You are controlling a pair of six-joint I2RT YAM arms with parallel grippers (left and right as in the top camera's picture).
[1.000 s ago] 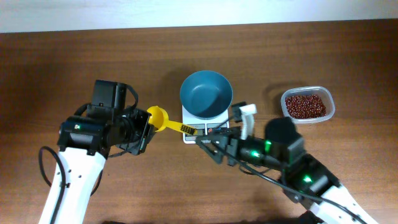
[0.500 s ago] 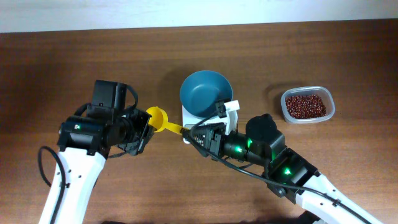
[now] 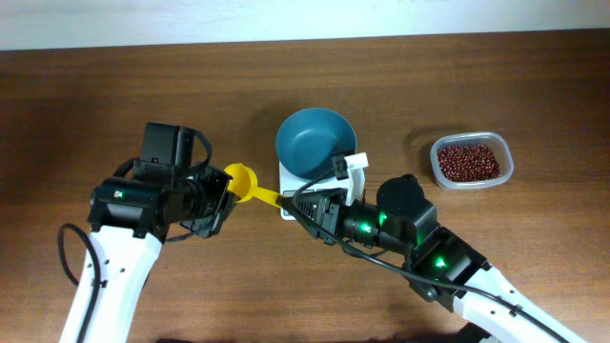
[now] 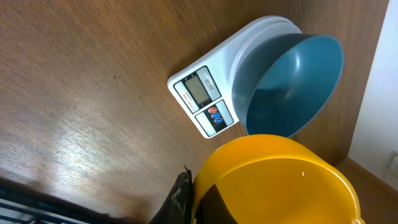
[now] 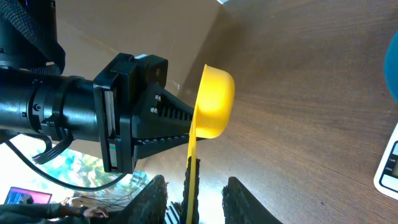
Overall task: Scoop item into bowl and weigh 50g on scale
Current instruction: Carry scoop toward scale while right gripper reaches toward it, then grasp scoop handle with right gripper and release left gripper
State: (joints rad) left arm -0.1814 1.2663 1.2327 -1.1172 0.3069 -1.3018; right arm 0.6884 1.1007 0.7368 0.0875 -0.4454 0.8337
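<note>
Where right claw (image 3: 294, 205) covers scoop (image 3: 243, 179), scale (image 3: 285, 187) half hidden

We see a worktop (image 3: 477, 86) of brown wood with a fine, streaky grain and a soft satin sheen; light smears pale across it in the left wrist view. The bowl (image 3: 315, 143) is smooth, plain teal with a mild gloss inside, and we cannot tell plastic from ceramic. The scale (image 4: 255, 40) looks like smooth white plastic, its display a dull grey. The scoop (image 5: 216, 102) is glossy yellow plastic. The tub (image 3: 471, 184) is clear plastic. The beans (image 3: 467, 160) are too small for us to judge their finish. The left tool (image 3: 225, 193) is matt black plastic.
</note>
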